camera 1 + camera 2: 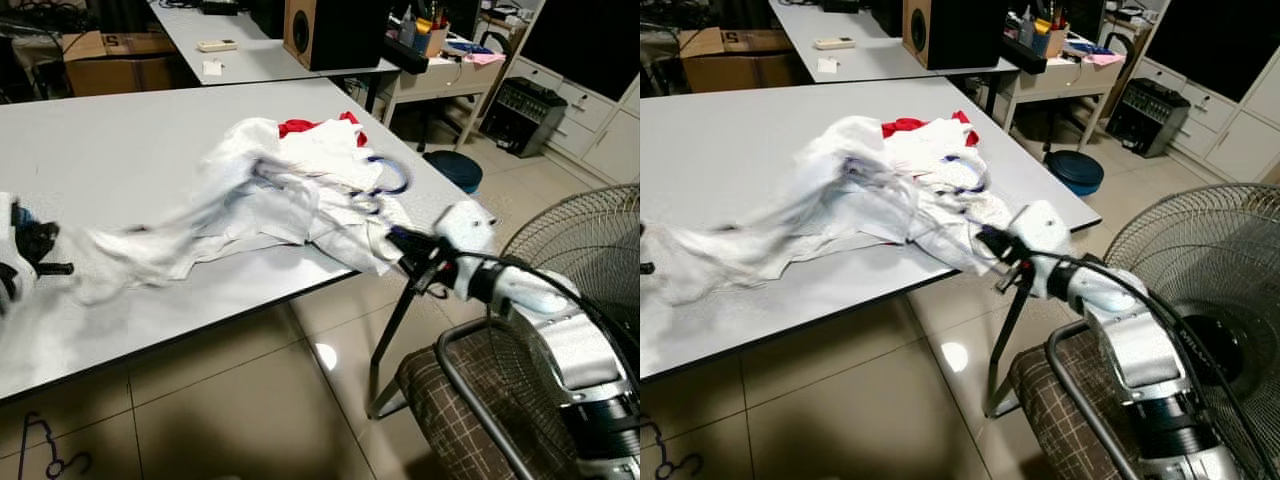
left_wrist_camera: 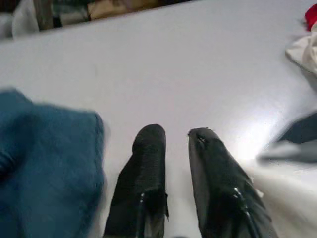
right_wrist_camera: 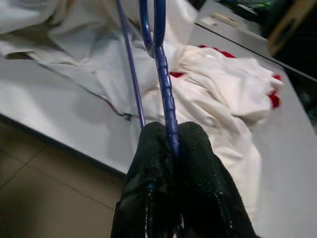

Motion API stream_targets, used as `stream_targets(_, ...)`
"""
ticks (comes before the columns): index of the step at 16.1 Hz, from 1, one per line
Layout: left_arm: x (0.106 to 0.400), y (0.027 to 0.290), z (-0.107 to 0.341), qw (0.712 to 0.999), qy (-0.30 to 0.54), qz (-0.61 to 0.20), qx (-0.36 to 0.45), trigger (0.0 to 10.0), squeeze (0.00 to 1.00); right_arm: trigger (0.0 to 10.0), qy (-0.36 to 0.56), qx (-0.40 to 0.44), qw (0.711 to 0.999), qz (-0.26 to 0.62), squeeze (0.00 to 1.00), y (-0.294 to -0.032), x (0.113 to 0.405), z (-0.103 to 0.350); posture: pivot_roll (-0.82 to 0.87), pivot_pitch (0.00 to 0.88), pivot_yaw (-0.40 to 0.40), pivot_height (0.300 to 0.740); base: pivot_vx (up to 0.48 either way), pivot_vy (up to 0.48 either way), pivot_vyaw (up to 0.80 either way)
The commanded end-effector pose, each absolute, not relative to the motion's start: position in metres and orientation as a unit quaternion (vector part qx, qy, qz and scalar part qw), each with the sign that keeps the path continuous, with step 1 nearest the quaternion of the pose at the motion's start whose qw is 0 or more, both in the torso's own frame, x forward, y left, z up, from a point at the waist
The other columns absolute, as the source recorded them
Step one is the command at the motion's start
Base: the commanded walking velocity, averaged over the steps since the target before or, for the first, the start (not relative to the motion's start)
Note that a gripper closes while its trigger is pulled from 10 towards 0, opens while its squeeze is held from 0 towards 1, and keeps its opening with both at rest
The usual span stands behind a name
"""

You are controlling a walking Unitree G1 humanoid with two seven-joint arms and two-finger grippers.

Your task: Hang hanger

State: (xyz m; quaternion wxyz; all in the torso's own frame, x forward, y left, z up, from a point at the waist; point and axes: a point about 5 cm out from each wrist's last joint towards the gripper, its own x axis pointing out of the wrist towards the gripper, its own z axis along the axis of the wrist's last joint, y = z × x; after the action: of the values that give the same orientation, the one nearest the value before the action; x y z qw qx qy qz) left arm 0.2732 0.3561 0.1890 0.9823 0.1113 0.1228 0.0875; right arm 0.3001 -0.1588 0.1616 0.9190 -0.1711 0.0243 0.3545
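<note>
My right gripper (image 3: 173,144) has its two black fingers pressed together on the ribbed blue bar of the hanger (image 3: 166,94); the bar runs straight out from between the fingertips. In the head views this gripper (image 1: 400,240) sits at the near right edge of the white table (image 1: 110,140), just past the corner, with the silver right arm (image 1: 1130,340) reaching in from the right.

The hanger leads from the fingers into the pile of white clothing (image 1: 300,200). I see part of its blue curve (image 1: 395,180) on top of the pile, near the table's right edge. A second thin blue bar of the hanger shows beside the held one, in front of the cloth. The clothing lies on the right half of the table and trails toward the near left edge, where it is blurred. A red garment (image 1: 310,125) shows at the far side of the pile.

My left gripper (image 2: 176,148) hovers over the bare table surface with its fingers slightly apart and nothing between them. In the head view it (image 1: 40,255) is at the near left edge of the table, beside the blurred end of the cloth.

Below the right arm stand a chair with a checked seat (image 1: 470,420) and a floor fan (image 1: 590,250). A second table with a speaker (image 1: 325,30) stands beyond the far edge.
</note>
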Motion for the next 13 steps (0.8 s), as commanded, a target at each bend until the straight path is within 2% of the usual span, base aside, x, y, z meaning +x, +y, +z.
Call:
stream_targets(1,0.276,0.355,0.203,0.982,0.103,0.073,0.143,10.0,1.0,10.0,0.013,-0.179,0.922,0.344,0.0,-0.163,0.301,0.17,0.05,0.0,-0.046,0.74,0.0,0.0,0.0)
stream_targets(3,0.279,0.357,0.228,0.99,0.04,0.058,0.122,10.0,1.0,10.0,0.011,-0.178,0.917,0.358,0.0,-0.159,0.303,0.174,0.05,0.0,-0.049,0.74,0.0,0.0,0.0)
stream_targets(4,0.279,0.351,0.245,0.996,-0.005,0.012,0.093,10.0,0.02,10.0,0.021,-0.183,0.909,0.374,0.0,-0.151,0.317,0.173,0.05,0.0,-0.057,0.74,0.0,0.0,0.0)
stream_targets(5,0.278,0.349,0.25,0.996,-0.014,0.0,0.088,10.0,0.0,10.0,0.026,-0.188,0.904,0.382,0.0,-0.147,0.324,0.172,0.06,0.0,-0.063,0.74,0.0,0.0,0.0)
stream_targets(7,0.279,0.327,0.265,0.993,-0.043,-0.085,0.064,10.0,0.0,10.0,0.021,-0.217,0.886,0.41,0.0,-0.112,0.361,0.183,0.06,0.0,-0.072,0.74,0.0,0.0,0.0)
stream_targets(8,0.279,0.308,0.267,0.987,-0.042,-0.143,0.066,10.0,0.0,10.0,-0.014,-0.237,0.9,0.367,0.0,-0.094,0.383,0.205,0.06,0.0,-0.078,0.74,0.0,0.0,0.0)
stream_targets(9,0.28,0.293,0.265,0.979,-0.037,-0.185,0.077,10.0,0.0,10.0,-0.046,-0.189,0.936,0.295,0.0,-0.083,0.399,0.229,0.08,0.0,-0.094,0.74,0.0,0.0,0.0)
stream_targets(10,0.28,0.282,0.262,0.974,-0.03,-0.211,0.081,10.0,0.0,10.0,-0.048,-0.139,0.943,0.297,0.0,-0.071,0.403,0.239,0.09,0.0,-0.11,0.74,0.0,0.0,0.0)
stream_targets(11,0.279,0.272,0.257,0.97,-0.021,-0.227,0.082,10.0,0.0,10.0,-0.02,-0.181,0.923,0.339,0.0,-0.058,0.4,0.227,0.1,0.0,-0.125,0.74,0.0,0.0,0.0)
stream_targets(13,0.271,0.256,0.242,0.962,0.005,-0.262,0.077,10.0,0.0,10.0,0.046,-0.212,0.895,0.39,0.0,-0.056,0.392,0.191,0.09,0.0,-0.131,0.74,0.0,0.0,0.0)
